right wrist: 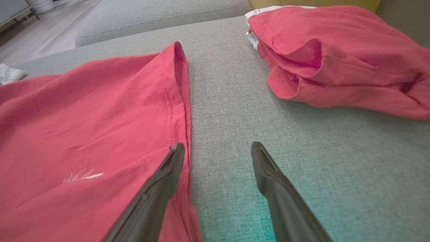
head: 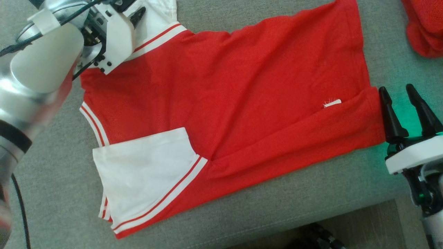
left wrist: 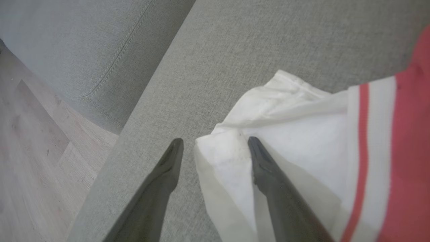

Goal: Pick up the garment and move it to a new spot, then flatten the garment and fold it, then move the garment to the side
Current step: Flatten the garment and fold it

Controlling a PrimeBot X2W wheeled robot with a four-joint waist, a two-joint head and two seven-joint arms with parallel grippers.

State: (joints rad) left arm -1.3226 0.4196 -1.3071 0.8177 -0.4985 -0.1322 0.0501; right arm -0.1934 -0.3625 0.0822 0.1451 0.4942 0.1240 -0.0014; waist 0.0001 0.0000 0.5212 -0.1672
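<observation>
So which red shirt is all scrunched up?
The red heap at the head view's top right corner; the big shirt in the middle lies spread flat.

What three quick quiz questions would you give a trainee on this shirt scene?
1. True or false: the left pincer is shut on the white sleeve.
2. The right pincer stands beside the shirt's: A collar, B hem, C sleeve?
3. What lies on the couch beyond the right pincer?
Key: 1 false, it is open astride the sleeve's corner. 2 B. 3 a crumpled red garment.
</observation>
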